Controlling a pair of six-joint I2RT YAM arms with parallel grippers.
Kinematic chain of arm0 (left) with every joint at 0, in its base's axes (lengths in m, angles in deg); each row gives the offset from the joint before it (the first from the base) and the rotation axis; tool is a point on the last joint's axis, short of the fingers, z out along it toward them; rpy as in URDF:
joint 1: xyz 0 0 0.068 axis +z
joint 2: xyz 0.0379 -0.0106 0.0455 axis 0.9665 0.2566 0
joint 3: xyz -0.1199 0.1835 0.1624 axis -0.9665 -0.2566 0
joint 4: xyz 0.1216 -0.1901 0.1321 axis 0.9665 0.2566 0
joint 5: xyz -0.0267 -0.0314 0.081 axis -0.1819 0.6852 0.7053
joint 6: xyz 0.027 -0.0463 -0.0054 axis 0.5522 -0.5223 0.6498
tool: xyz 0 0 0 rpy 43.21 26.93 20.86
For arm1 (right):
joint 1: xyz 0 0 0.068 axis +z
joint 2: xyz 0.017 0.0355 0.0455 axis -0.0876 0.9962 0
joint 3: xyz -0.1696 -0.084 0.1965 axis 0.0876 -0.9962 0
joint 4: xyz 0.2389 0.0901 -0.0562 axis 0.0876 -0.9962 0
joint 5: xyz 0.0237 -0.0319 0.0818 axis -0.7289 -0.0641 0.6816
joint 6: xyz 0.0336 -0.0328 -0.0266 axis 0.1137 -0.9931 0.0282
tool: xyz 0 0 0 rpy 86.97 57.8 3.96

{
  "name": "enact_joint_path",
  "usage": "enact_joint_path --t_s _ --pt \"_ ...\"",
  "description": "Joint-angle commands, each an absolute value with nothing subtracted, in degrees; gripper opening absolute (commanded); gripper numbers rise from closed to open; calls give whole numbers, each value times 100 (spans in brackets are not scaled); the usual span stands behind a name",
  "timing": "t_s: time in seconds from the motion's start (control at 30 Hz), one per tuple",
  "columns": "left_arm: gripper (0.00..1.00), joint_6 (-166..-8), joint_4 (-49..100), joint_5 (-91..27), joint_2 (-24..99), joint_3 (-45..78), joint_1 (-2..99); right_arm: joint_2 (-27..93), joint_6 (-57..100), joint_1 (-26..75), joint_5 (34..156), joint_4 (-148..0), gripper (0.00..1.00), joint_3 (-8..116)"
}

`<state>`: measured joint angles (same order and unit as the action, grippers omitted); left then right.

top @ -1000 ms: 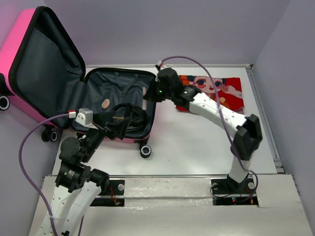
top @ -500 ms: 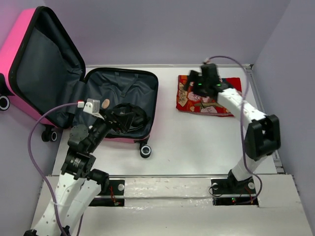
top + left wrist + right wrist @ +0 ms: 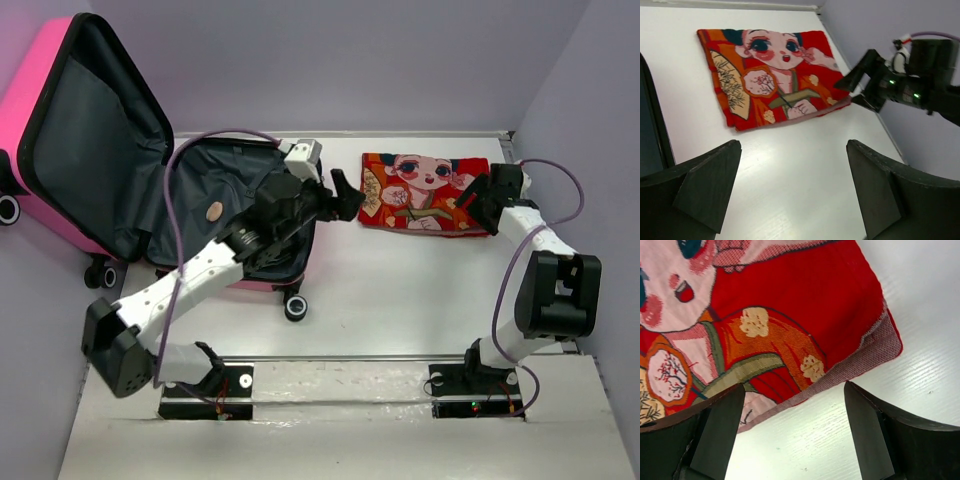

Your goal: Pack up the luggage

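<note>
Luggage (image 3: pixel 100 140) — a bright pink hard-shell suitcase — lies open just to the left of the left gripper (image 3: pixel 345 197).
Its jaws are spread, released; the right gripper (image 3: pixel 478 200), likewise released, hangs over a corner of the red woven cloth with a cartoon girl (image 3: pixel 425 190), which lies between the two.

The pink suitcase (image 3: pixel 38 105) lies open at the left of the white desk (image 3: pixel 400 285), its lid propped upright, with a small brown oval (image 3: pixel 212 211) on the grey lining. The left gripper (image 3: pixel 347 196) hangs with its jaws apart between the suitcase and a red cartoon-girl cloth (image 3: pixel 420 190). The right gripper (image 3: pixel 478 198) sits at the cloth's right edge.
</note>
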<state>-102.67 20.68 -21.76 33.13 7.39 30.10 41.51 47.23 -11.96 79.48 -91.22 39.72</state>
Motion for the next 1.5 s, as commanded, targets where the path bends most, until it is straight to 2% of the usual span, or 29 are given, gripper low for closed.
enact_joint_path --t_s 0.0,0.17,0.3,0.53,0.57,0.7,0.73,0.8,0.87,1.07,1.13,1.27,1.4,1.47 --pt "99 -9924 1985 -1390 4251 1644 2970 4188 4912 -1310 7725 -8658 85 3688" --pt "99 -9545 2477 -1144 5439 3198 2952 4224 4930 -1635 7041 -8640 84 3503" --pt "99 -9316 3084 -871 6694 4396 2952 4373 5079 -1926 7135 -8535 85 3389" --pt "99 -9307 3498 -1064 7831 5496 2961 5312 5036 -2014 8451 -8377 85 3862" --pt "99 -9290 3533 -1073 8014 5697 2961 5496 5018 -2014 8611 -8316 83 3906" --pt "99 -9167 3841 -950 8524 6321 2978 5674 5027 -2014 9139 -8289 58 3899" --pt "99 -9149 3920 -924 8639 6445 2996 5578 5097 -2014 9148 -8271 42 3811" --pt "99 -9114 4017 -845 8972 6806 3048 5332 5176 -2067 8991 -8175 28 3425" --pt "99 -9088 4157 -731 9202 7182 3101 4832 5238 -2067 8728 -8078 22 3135" --pt "99 -9123 4333 -599 10072 7790 3338 4049 5062 -2119 8533 -8078 19 2405" --pt "99 -9140 4290 -520 10326 7879 3382 3917 4992 -2120 8533 -8069 15 2299" --pt "99 -9166 4289 -563 10863 8212 3418 3705 4860 -2120 8419 -8104 15 2114" --pt "92 -9254 4255 -572 11259 8442 3418 3609 4834 -2120 8463 -8104 15 2061" --pt "79 -9263 4158 -546 11356 8398 3418 3556 4834 -2120 8463 -8104 15 2052"
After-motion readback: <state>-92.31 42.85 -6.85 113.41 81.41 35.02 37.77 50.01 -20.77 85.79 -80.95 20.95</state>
